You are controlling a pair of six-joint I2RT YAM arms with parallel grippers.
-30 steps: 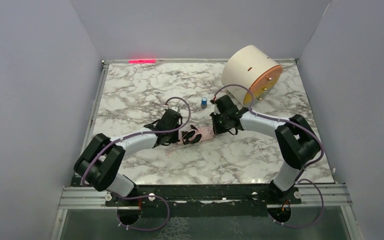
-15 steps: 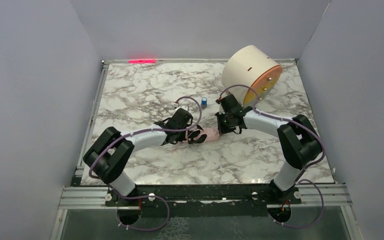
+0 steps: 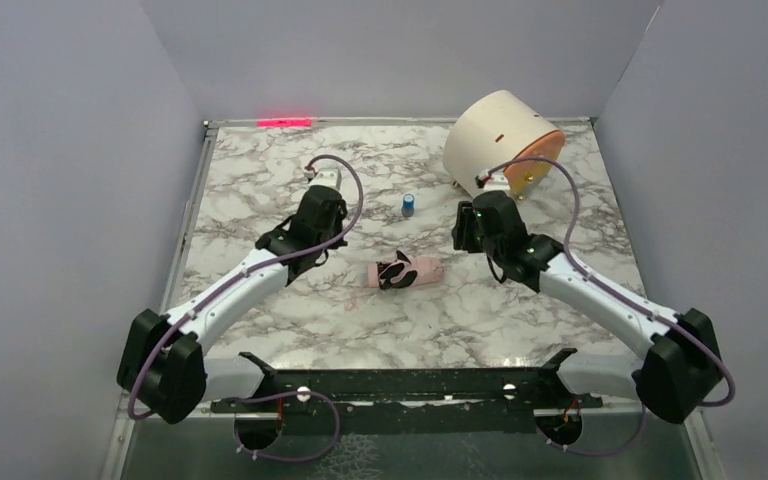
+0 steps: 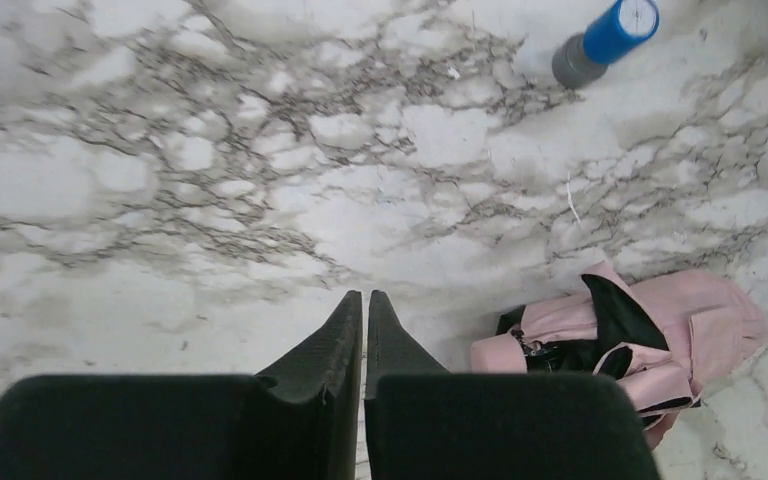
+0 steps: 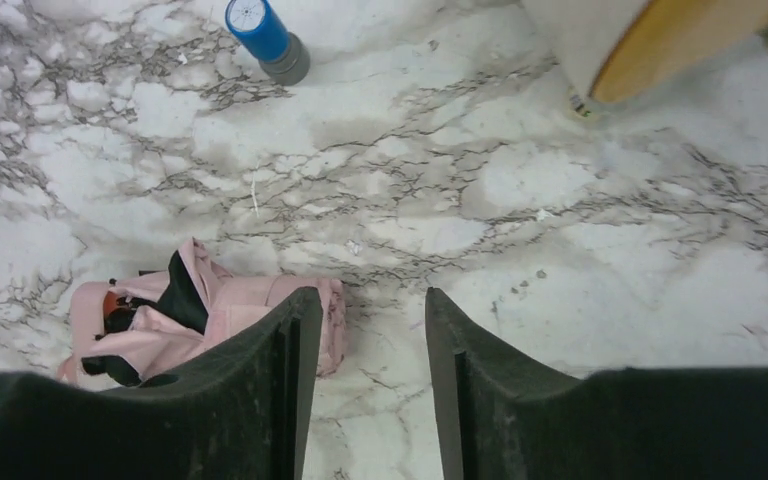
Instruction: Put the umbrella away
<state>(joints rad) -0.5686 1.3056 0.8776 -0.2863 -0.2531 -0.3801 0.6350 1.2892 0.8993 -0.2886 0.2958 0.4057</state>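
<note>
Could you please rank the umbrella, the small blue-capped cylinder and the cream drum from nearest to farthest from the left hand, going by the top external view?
From the left hand, nearest first:
1. the umbrella, lying just to its right.
2. the small blue-capped cylinder, also to its right but further back.
3. the cream drum, far off at the back right.

In the right wrist view the top edge cuts off most of the cream drum (image 5: 660, 35), and the right gripper's (image 5: 364, 300) jaws hide the pink umbrella's (image 5: 235, 303) near side, its shaft indiscernible.
</note>
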